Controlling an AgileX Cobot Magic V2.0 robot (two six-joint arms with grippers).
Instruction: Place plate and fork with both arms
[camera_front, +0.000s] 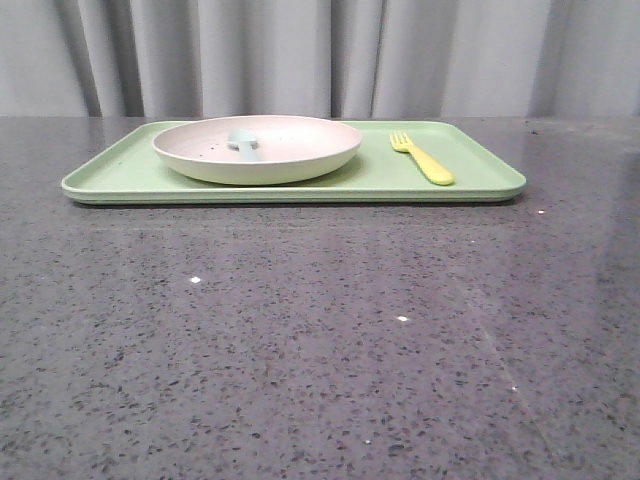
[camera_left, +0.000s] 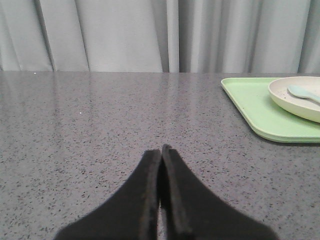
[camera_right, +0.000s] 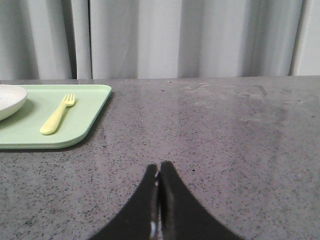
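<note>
The off-white speckled plate rests on the left part of the light-green tray at the far side of the table. The yellow fork lies on the tray to the plate's right, tines pointing away. The plate also shows in the left wrist view and its edge in the right wrist view, where the fork lies too. Neither gripper shows in the front view. My left gripper is shut and empty over bare table left of the tray. My right gripper is shut and empty right of the tray.
A pale blue-grey spoon lies inside the plate and shows in the left wrist view. The tray also shows in both wrist views. Grey speckled tabletop spreads in front; grey curtains hang behind.
</note>
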